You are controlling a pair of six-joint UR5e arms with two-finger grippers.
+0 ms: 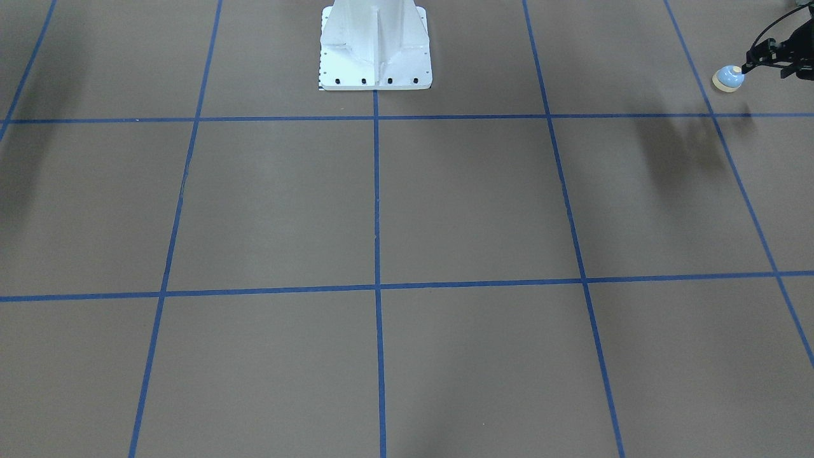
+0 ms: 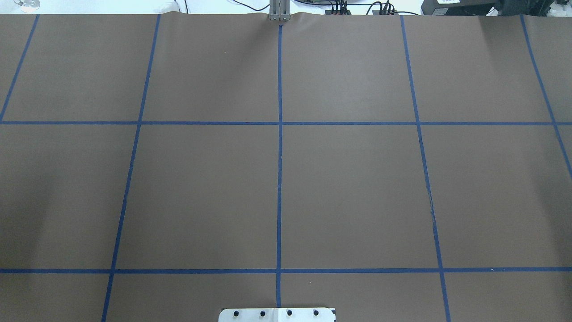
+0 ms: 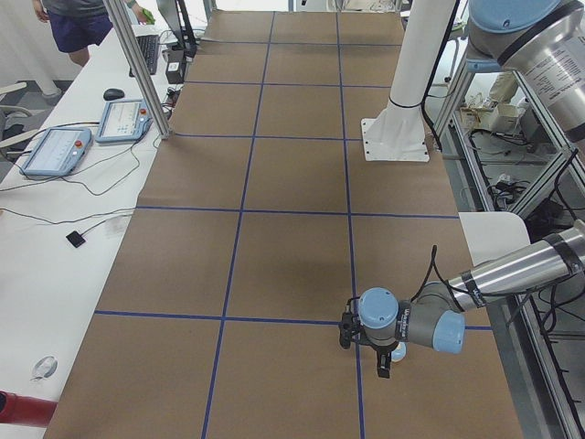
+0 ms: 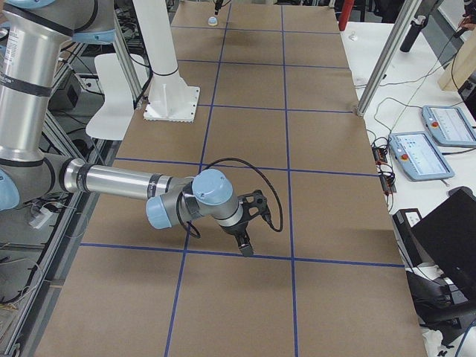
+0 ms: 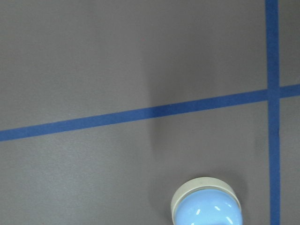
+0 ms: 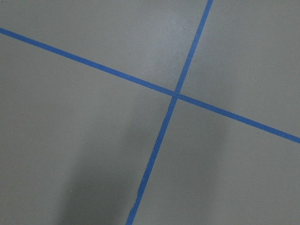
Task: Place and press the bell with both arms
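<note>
Front-facing view: a brown table is divided into squares by blue tape lines, and one white pedestal is bolted at the robot's edge. There is one bell, a light-blue dome on a cream base ring with a cream button on top. It lies just beside the fingertips of the left gripper. This gripper is wide open and is not holding the bell.

Overhead view: only the table, the tape lines, the pedestal's base plate and a white bench edge with cables and equipment appear.

Left side view: the left arm extends low over the table, and the bell shows partly below its gripper. Two tablets lie on a white side bench.

Right side view: the right arm points the right gripper down, near a tape line. Its fingers are wide open. The bell is well apart from this gripper.

Left wrist view: the bell is cut by the lower edge, close under the tool.

Right wrist view: one tape crossing on the brown surface
</note>
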